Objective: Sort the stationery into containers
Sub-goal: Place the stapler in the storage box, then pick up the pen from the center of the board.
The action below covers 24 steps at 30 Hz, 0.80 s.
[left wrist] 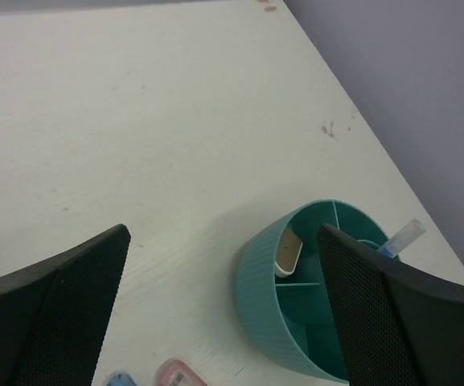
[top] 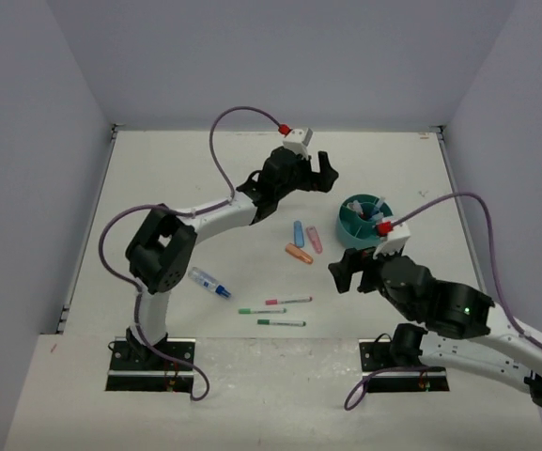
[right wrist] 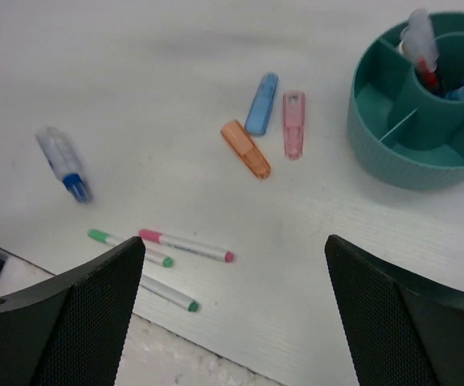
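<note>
The teal cup [top: 364, 222] stands right of centre, with a white eraser [left wrist: 288, 251] and a clear tube [left wrist: 400, 239] in its compartments. My left gripper [top: 322, 169] hovers just behind and left of the cup [left wrist: 264, 297], open with nothing between its fingers [left wrist: 223, 233]. My right gripper [top: 350, 272] is open and empty in front of the cup [right wrist: 392, 165]. On the table lie blue [right wrist: 261, 103], pink [right wrist: 293, 123] and orange [right wrist: 246, 149] highlighters, a pink pen [right wrist: 186, 245], two green pens [right wrist: 131, 247] [right wrist: 167, 293] and a blue-capped tube [right wrist: 64, 163].
The table's near edge [right wrist: 240, 362] runs just under my right gripper, close to the pens. Grey walls enclose the table on the left, back and right. The cup sits near the right wall.
</note>
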### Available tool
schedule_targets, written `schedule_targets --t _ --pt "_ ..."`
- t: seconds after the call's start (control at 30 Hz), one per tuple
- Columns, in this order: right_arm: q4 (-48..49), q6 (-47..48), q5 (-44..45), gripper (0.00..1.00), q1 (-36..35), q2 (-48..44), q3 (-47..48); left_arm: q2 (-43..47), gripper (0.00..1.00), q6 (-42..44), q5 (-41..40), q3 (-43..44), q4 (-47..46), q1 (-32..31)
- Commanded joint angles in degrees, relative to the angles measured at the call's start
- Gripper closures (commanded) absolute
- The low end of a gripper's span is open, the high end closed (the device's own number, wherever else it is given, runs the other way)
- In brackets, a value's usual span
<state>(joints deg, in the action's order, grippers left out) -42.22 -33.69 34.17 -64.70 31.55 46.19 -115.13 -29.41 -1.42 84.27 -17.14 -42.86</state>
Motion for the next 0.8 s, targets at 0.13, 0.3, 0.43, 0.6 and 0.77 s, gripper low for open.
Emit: schedule_targets --t 0.13,0.3,0.43,0.6,0.77 --pt "9.78 10.24 -20.25 0.29 10.69 19.07 1.46 26.81 0.0 -9.09 -21.63 -11.16 29.35 0.5" --pt "11.58 17.88 -21.87 0.23 16.74 32.99 6.28 42.7 0.0 -17.48 -25.62 -23.21 44.12 0.45" --pt "11.52 23.97 -28.62 0.21 22.58 44.12 12.38 51.93 0.0 -14.33 -21.37 -31.83 46.72 0.4" --pt "9.7 28.43 -30.84 0.41 25.89 55.88 18.32 64.63 0.0 -9.13 -15.99 -37.25 49.44 0.41" --pt "7.17 31.34 -33.76 0.53 26.2 65.2 22.41 73.6 0.0 -6.56 -15.63 -38.81 52.81 0.41"
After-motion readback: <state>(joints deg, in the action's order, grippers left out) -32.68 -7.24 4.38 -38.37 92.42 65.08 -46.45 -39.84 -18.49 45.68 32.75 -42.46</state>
